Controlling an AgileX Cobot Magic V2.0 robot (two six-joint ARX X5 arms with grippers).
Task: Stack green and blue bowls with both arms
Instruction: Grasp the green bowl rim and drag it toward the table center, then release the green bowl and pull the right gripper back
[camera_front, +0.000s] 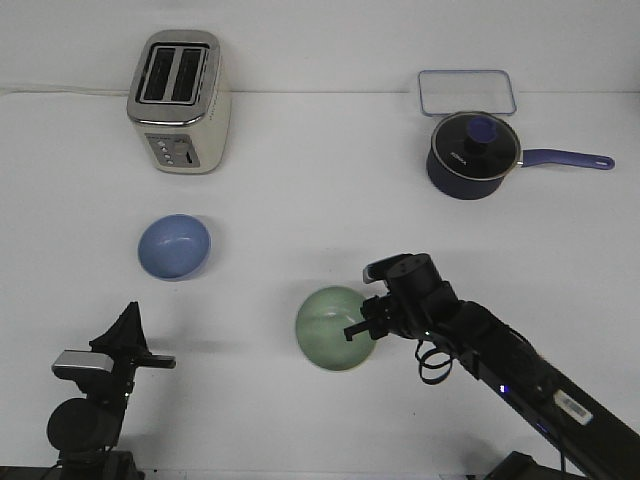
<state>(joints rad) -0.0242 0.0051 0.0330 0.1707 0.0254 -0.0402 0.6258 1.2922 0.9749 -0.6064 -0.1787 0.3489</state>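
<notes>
At the far left, low in the front view, we see the left end effector (128, 322) parked near the front edge of the white table (320, 180). Its dark fingers come together in a point and it carries nothing, but from this angle we cannot tell whether the fingers are parted or pressed together. It stands well apart from both bowls.

Behind it, toward the back of the table, stands a cream and chrome toaster (180, 100) with two slots on top and its controls facing us. In front of the toaster, and somewhat nearer to us, the blue bowl (174, 246) sits upright on the table by itself, touching nothing.

Moving toward the middle, we find the green bowl (334, 327), held up off the table and tipped slightly so that its inside faces us. The right end effector (362, 327) is at the bowl's right-hand rim, with its dark fingers over that edge. They are pinching the rim, though we cannot make out the contact clearly. The right arm runs from there down to the lower right corner of the view.

At the back right we see a dark navy saucepan (470, 155) with a glass lid and a long blue handle pointing right. Just behind it lies a clear rectangular container lid (467, 92), flat on the table.
</notes>
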